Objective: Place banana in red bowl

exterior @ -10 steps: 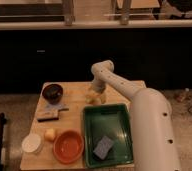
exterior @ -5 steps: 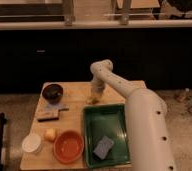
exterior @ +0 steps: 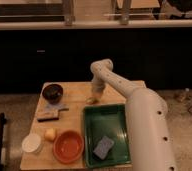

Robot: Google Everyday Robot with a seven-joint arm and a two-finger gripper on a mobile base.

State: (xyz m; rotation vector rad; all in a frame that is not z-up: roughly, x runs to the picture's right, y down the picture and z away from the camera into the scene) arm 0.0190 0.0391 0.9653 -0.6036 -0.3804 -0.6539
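Observation:
The banana [exterior: 91, 100] is a small pale yellow piece lying on the wooden table [exterior: 74, 107], just behind the green tray's far left corner. My gripper [exterior: 95, 93] points down right over it, at or touching its top. The red bowl [exterior: 68, 146] is wide, orange-red and empty. It stands at the table's front, left of the green tray, well in front of the gripper and slightly to its left.
A green tray [exterior: 120, 120] with a grey sponge [exterior: 103, 147] fills the front right. A dark bowl [exterior: 52, 92] stands at the back left, with a flat brown and grey object [exterior: 50, 114] in front of it. A round yellow fruit [exterior: 50, 134] and a white cup [exterior: 32, 143] are left of the red bowl.
My gripper has stayed in place over the banana. The banana and the other things stay where they were.

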